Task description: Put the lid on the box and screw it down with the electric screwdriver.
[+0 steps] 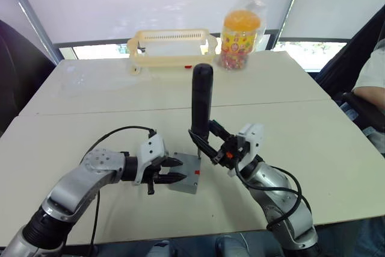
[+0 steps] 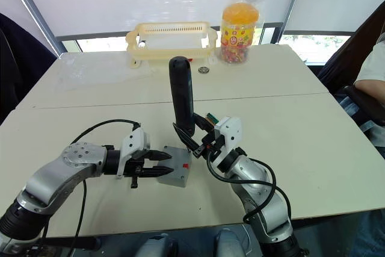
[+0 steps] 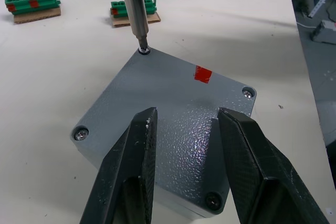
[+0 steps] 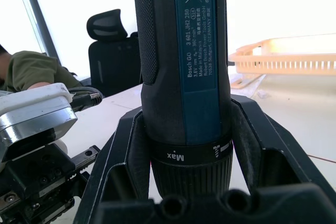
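The left pincer (image 1: 178, 170) sits low at the near edge of the pale matte worktop (image 1: 313, 142), its two black, carbon-weave-textured fingers (image 3: 131, 166) spread apart and resting over the lid (image 3: 173, 124) without gripping it. The lid is a flat grey square with a fine pebbled finish and rounded corners, a small red mark near one edge and a screw head in each corner recess. It lies closed on the box (image 1: 185, 185), a shallow grey plastic enclosure standing on the worktop between the two arms.

The right pincer (image 1: 207, 147) is clamped around the lower body of the electric screwdriver (image 1: 201, 97), a thick cylinder, matte black with a dark blue label panel and a ribbed collar marked "Max". The tool stands upright, its thin polished metal bit (image 3: 133, 3) seated in the screw at the lid's far corner.

Beyond the box, two small green terminal blocks (image 3: 134, 11) on brown bases lie on the worktop. At the far edge stand a cream slotted plastic basket (image 1: 171, 46) and a clear jar (image 1: 240, 37) with an orange lid, wrapped in a plastic bag.
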Robot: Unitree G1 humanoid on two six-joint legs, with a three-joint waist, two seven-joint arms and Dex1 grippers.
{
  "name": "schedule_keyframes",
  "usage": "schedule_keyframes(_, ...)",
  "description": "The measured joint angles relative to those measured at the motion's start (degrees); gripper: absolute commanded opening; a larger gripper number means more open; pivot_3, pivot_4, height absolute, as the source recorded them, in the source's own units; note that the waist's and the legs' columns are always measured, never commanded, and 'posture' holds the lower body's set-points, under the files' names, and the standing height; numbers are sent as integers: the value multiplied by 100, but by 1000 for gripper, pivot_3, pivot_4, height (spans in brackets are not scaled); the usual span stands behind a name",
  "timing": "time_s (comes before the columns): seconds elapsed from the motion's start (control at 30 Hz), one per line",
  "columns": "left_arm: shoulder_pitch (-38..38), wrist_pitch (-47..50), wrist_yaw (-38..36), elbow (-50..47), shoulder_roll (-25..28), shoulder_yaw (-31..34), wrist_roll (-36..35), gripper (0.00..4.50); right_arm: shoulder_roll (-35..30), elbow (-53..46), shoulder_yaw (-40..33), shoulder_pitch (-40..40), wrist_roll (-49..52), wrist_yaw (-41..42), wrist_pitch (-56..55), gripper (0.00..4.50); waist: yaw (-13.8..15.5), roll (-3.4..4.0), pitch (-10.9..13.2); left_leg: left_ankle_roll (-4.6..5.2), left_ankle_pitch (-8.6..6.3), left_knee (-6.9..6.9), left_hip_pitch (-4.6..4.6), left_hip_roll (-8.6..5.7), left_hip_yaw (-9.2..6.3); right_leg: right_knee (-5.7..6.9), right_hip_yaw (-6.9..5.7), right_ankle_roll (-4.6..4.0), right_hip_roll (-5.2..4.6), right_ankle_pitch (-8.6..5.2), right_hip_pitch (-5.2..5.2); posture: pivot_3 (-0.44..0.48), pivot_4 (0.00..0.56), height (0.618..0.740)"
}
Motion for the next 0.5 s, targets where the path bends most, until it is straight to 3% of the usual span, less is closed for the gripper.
schedule_keyframes(0.5, 57, 23, 12, 6, 0, 0, 9, 1829, -106, 149, 84, 161, -165, 148, -315, 1769, 1, 0, -75, 3, -2, 0, 4, 4, -6, -1, -5, -2, 0, -8, 8, 0, 150, 740)
